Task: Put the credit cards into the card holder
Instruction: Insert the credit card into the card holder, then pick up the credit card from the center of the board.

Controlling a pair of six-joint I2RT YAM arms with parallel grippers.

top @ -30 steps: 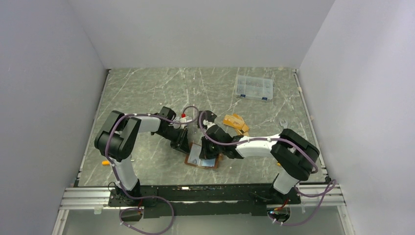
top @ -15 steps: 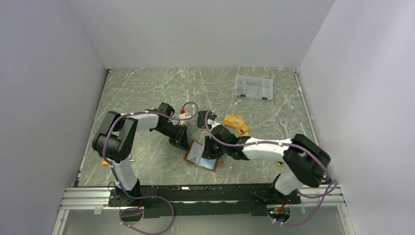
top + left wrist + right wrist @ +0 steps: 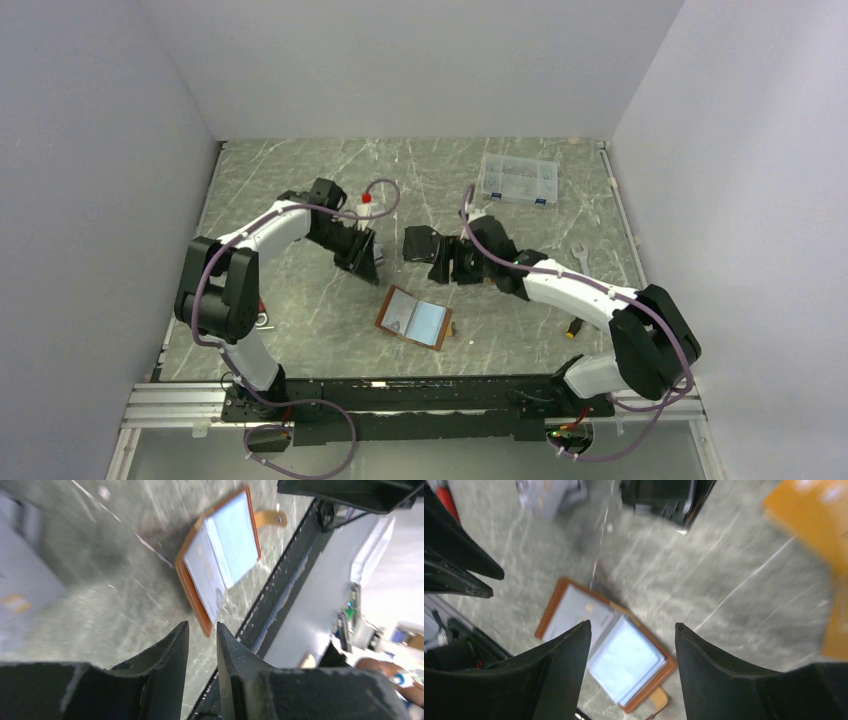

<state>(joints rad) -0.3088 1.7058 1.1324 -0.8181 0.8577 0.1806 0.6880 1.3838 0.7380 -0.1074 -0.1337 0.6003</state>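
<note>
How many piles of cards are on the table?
3, seen from the right wrist: a silver-grey pile top left, a black pile top middle, an orange pile at right. More may be hidden.

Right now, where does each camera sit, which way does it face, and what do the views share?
Top external: fixed high behind the bases, looking down on the grey marbled table; both arms show whole.
Left wrist: on the left arm, looking past the narrowly parted left pincer toward the table's near edge.
Right wrist: on the right arm, looking down through the wide-open right pincer.
Shared: all three show the open tan-brown leather card holder lying flat.
</note>
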